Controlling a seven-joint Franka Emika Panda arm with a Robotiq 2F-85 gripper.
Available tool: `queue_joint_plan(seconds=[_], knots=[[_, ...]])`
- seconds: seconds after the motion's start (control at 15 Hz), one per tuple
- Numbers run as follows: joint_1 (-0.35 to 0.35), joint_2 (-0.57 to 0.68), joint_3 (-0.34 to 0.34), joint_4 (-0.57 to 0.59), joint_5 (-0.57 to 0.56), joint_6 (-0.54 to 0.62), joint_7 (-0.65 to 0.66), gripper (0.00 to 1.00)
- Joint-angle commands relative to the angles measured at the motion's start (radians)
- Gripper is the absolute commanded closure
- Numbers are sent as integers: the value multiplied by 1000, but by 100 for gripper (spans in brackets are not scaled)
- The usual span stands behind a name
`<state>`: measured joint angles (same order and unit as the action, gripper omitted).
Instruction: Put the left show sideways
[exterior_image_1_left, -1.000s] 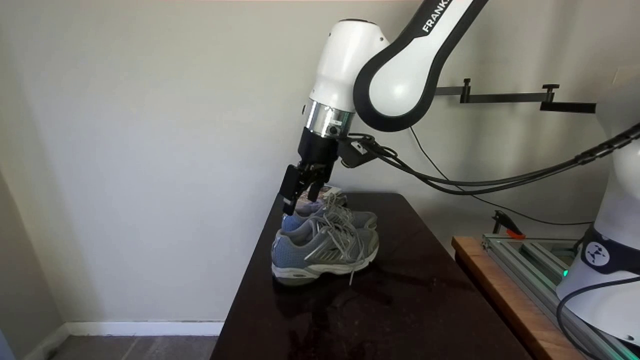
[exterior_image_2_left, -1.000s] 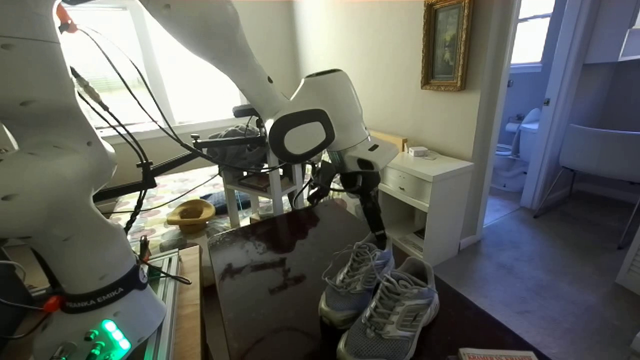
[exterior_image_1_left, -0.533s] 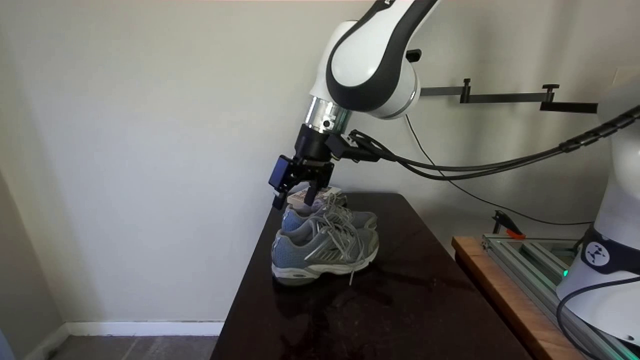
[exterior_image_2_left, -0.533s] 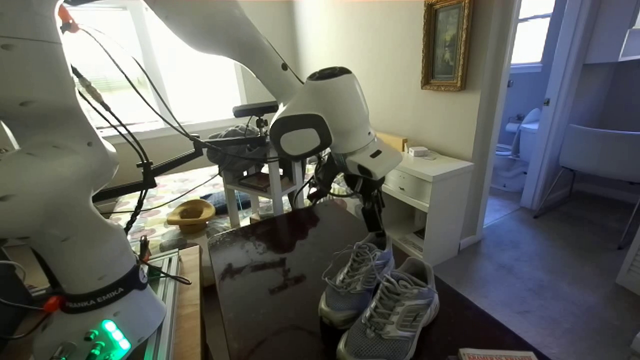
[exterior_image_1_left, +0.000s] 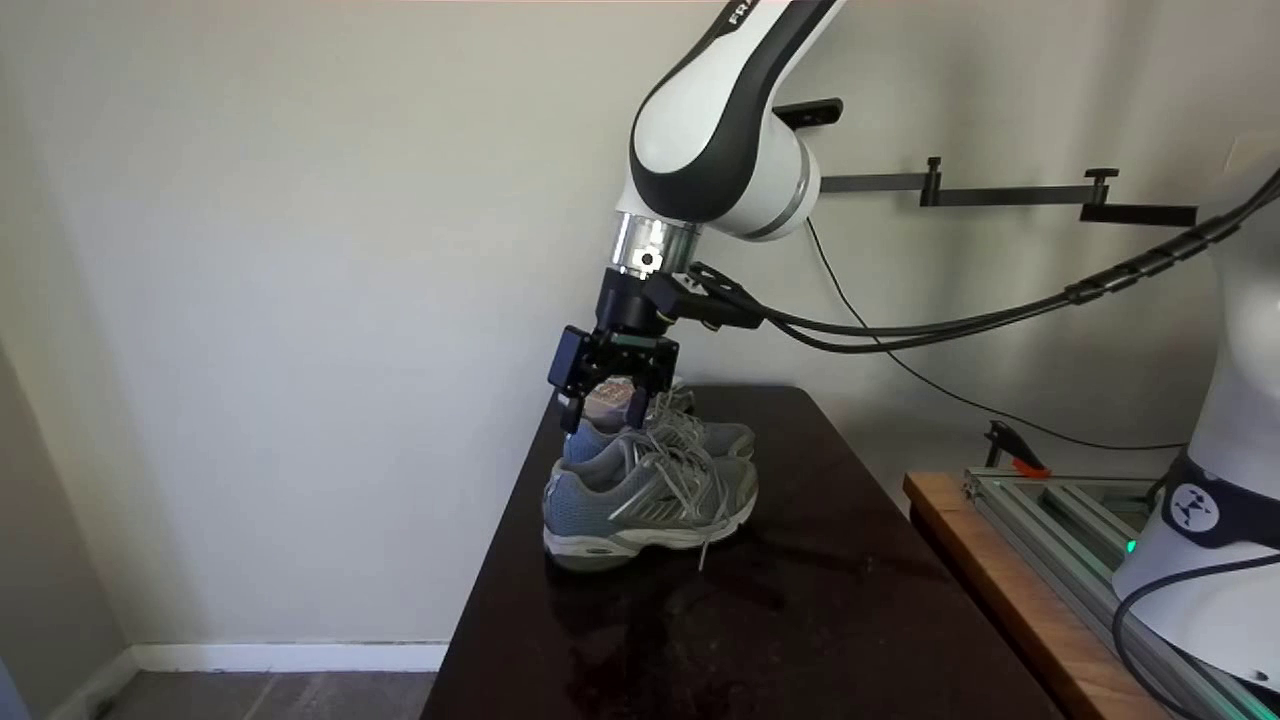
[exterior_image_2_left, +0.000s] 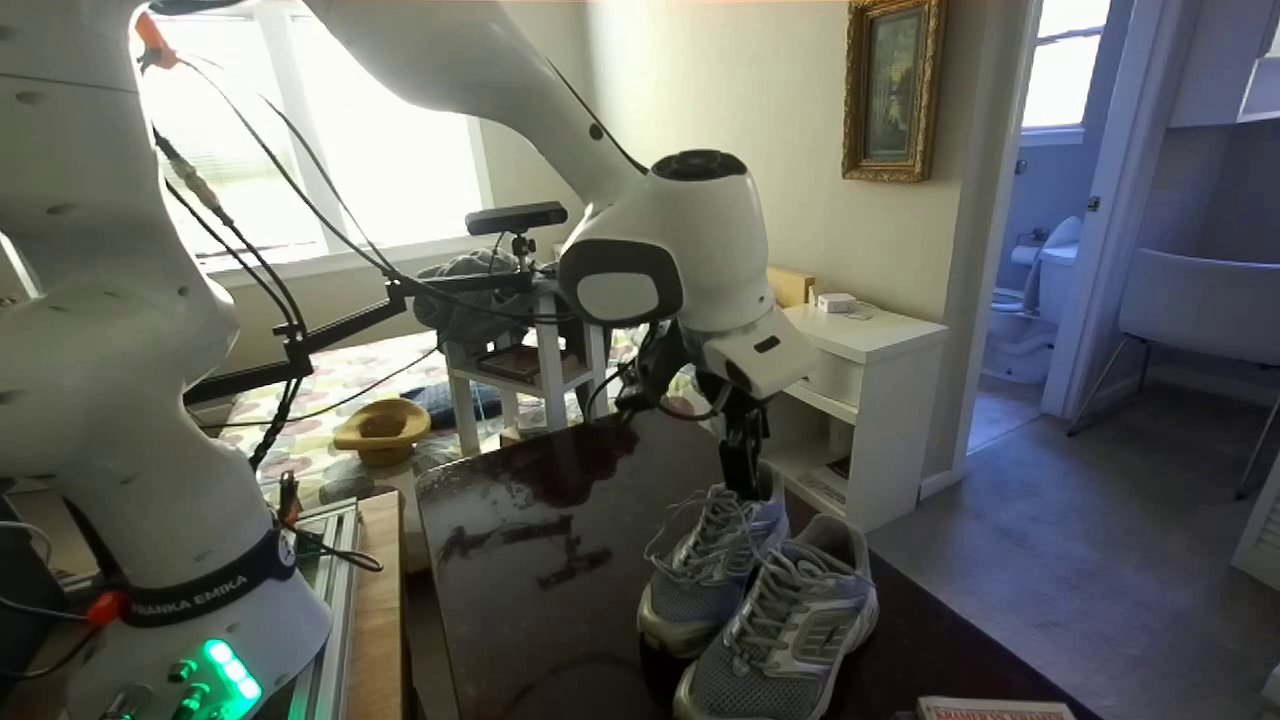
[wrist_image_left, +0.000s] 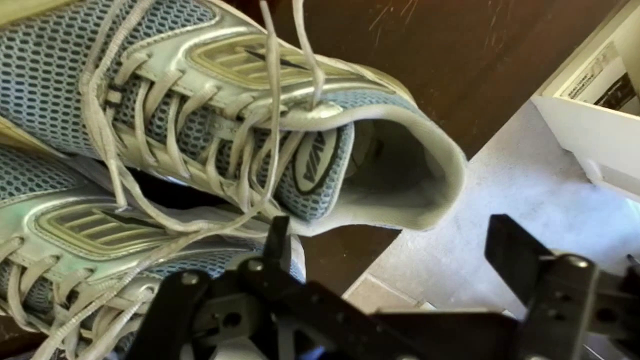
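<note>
Two grey-blue sneakers stand upright side by side on the dark table, toes toward the robot base. One shoe is nearer in an exterior view and is the left one in an exterior view. The wrist view shows this shoe uppermost. The other shoe stands beside it; it fills the lower left of the wrist view. My gripper is open and empty, above the heel ends. It shows in both exterior views. One finger overlaps the lower shoe's heel, the other the floor.
The dark table ends just behind the heels. A white nightstand stands beyond the table. A book lies beside the shoes. Loose laces stick up from the uppermost shoe. A wood-topped robot base adjoins the table.
My gripper has turned about the wrist, so both fingers show spread apart in an exterior view. It has risen slightly, then lowered toward the heels. The shoes have not moved.
</note>
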<state>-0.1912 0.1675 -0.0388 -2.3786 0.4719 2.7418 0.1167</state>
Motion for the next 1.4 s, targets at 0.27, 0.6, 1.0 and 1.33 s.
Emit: queue_joint_plan(seconds=[0.27,0.6,1.0,1.33], knots=[[29,59,-57,73,-63,-113,133,0],[58,67,-115,84,-177,-178,307,0],[63,87,-132,114,-162,-257,437,0],[64,103,-139,150,-147,-308,605,0]])
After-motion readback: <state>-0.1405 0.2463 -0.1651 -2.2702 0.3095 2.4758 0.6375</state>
